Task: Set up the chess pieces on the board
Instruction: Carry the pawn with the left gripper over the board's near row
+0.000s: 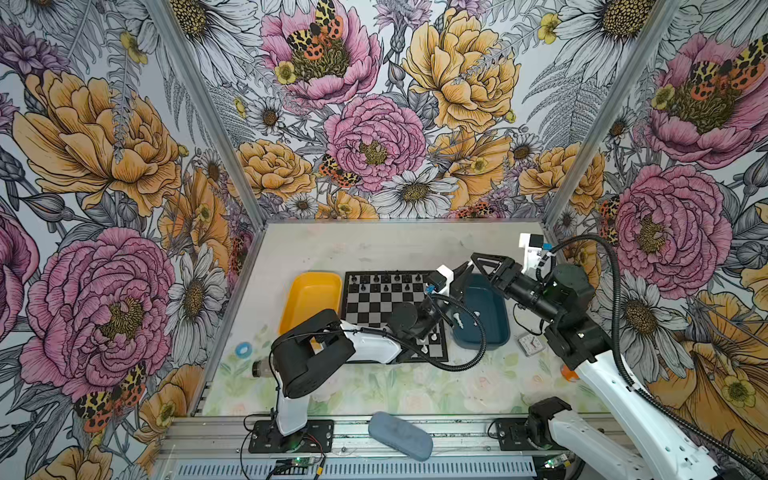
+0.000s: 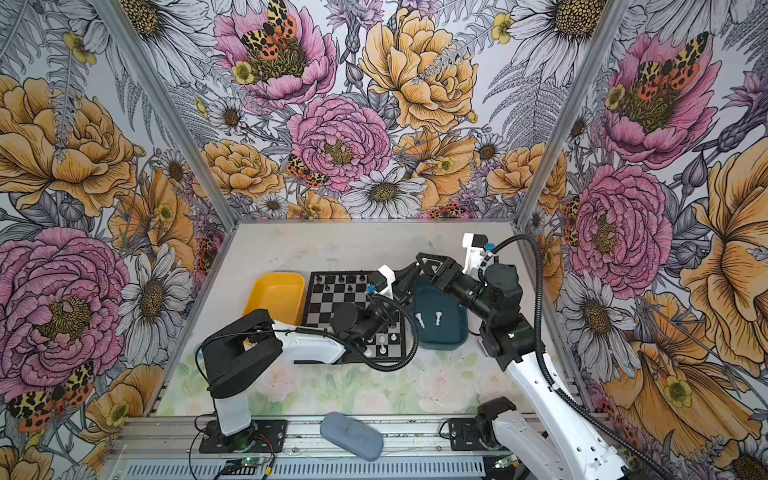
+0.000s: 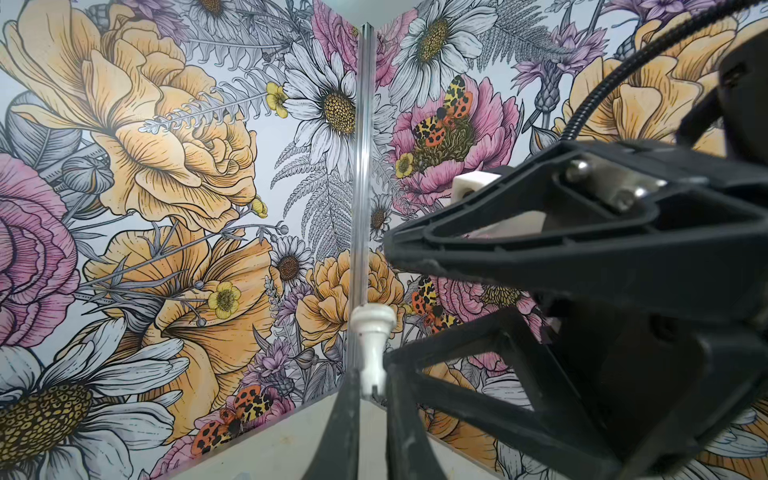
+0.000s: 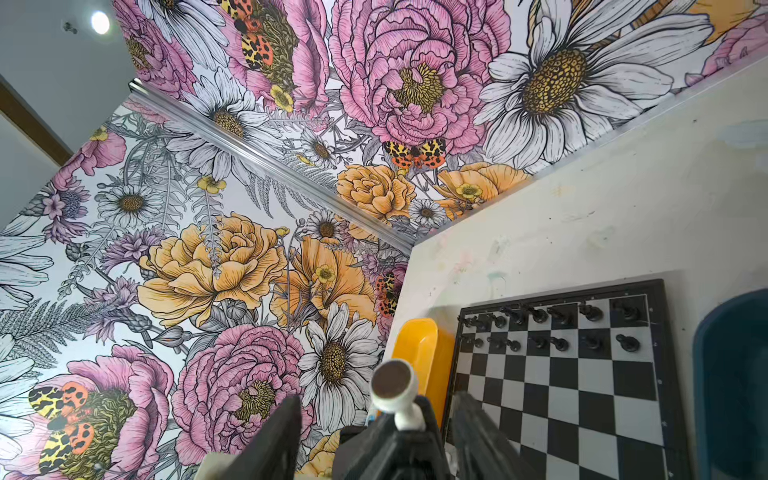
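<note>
In both top views the two hands meet tip to tip, off the edge of the square black-and-silver chessboard (image 1: 365,309). The left hand (image 1: 462,276) reaches across that board. The right hand (image 1: 478,264) hangs over a dark blue plastic tray (image 1: 503,328), where two small white chessmen (image 2: 419,321) lie below it.

The left wrist view shows the left hand clenched on the thin end of a small white plastic chess piece (image 3: 372,332), its wide base pointing away from the hand. One spread finger of the right hand sits just beside the piece.

In the right wrist view the right hand is released, its fingers (image 4: 278,432) standing apart on either side of the left hand's tip.

The risk, I judge: that near finger could clip the piece as the hands part. The narrow pinch could also let the piece swivel or drop before its base meets a square.
</note>
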`<state>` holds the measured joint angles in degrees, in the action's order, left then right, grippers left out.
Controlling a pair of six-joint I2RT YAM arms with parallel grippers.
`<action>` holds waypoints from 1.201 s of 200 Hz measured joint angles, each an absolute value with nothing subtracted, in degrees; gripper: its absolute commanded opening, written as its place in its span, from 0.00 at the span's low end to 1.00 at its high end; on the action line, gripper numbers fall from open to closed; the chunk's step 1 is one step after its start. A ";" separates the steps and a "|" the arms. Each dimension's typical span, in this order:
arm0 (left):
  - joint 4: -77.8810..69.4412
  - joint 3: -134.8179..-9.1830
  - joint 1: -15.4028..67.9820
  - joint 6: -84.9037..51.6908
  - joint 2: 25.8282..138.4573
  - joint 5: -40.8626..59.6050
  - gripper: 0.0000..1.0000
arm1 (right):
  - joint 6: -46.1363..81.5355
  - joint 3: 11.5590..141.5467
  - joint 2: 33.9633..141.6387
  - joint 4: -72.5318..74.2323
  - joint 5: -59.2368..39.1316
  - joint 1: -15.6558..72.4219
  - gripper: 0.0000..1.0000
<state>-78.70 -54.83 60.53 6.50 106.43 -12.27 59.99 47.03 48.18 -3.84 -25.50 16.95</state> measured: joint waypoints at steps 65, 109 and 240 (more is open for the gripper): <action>-63.42 -50.50 59.33 7.44 85.84 -18.46 0.00 | 55.81 47.99 49.30 -9.06 -22.04 16.78 0.60; -27.79 -59.07 56.49 3.79 72.31 -20.82 0.00 | 52.49 49.17 52.36 -12.27 -20.05 15.64 0.60; 51.11 -93.49 56.05 -13.82 76.12 -22.20 0.00 | 43.62 53.60 69.25 -14.94 -22.37 10.63 0.60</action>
<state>51.11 -93.49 56.05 -13.82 76.12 -22.20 43.62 53.60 69.25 -14.94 -22.37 10.63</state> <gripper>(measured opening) 0.120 0.602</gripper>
